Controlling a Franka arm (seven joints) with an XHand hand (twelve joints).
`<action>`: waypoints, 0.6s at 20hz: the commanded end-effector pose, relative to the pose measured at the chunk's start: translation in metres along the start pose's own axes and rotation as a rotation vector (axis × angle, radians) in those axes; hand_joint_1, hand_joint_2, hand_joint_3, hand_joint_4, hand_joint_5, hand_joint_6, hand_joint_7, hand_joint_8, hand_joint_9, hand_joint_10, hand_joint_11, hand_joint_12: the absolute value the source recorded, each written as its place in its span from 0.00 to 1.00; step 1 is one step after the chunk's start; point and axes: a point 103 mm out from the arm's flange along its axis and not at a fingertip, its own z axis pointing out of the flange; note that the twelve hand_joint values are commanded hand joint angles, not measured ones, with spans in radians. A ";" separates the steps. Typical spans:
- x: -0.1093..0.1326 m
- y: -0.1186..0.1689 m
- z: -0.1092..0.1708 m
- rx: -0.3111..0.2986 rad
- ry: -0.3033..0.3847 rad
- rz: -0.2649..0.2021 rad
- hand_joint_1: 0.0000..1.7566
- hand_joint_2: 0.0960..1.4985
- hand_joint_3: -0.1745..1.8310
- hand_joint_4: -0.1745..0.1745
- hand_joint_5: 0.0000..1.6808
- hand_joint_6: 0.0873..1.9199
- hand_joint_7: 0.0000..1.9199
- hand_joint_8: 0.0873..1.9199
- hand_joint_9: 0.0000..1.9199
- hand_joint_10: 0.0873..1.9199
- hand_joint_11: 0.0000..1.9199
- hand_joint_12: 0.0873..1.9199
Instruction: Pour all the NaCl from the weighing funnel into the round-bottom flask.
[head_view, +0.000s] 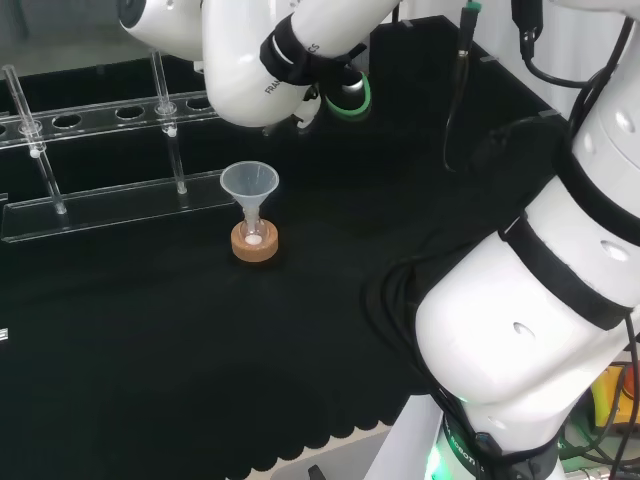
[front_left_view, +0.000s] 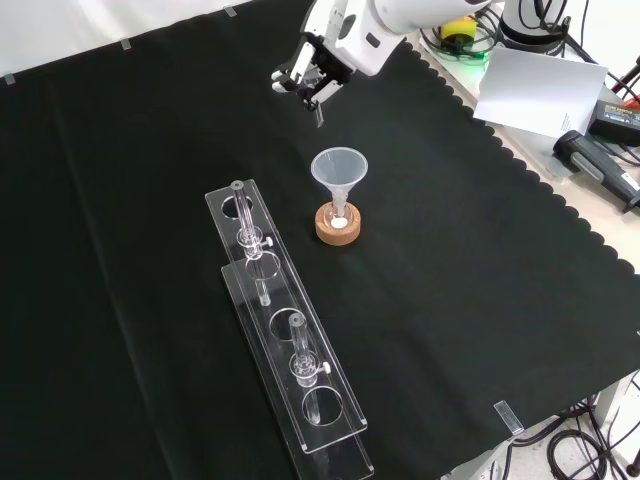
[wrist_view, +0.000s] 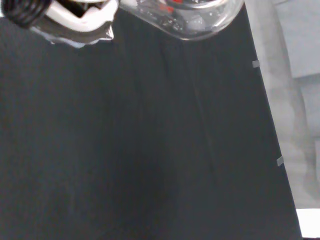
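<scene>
Robot hand (front_left_view: 312, 72) grips weighing funnel (front_left_view: 319, 113), stem pointing down, long axis near vertical.

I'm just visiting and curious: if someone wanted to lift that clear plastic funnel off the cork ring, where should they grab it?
Probably by the wide cone of the clear plastic funnel, coming from above: it stands upright, mouth up, its thin stem down inside the round cork ring.

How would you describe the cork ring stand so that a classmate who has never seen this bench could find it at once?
Start at the long clear plastic rack lying on the black cloth. In the front view, just right of the rack's far end sits a small round tan cork ring, with a clear plastic funnel standing above it. It is the only brown, opaque piece among clear ware.
</scene>
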 end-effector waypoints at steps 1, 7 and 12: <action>-0.017 -0.010 -0.001 -0.018 0.076 0.105 0.63 0.42 0.38 1.00 0.78 0.26 0.88 0.00 0.70 0.00 0.00 0.80; -0.018 -0.014 -0.002 -0.015 0.259 0.312 0.63 0.42 0.38 1.00 0.78 0.26 0.88 0.00 0.70 0.00 0.00 0.80; -0.016 -0.020 0.004 -0.031 0.330 0.364 0.63 0.42 0.38 1.00 0.78 0.26 0.88 0.00 0.70 0.00 0.00 0.80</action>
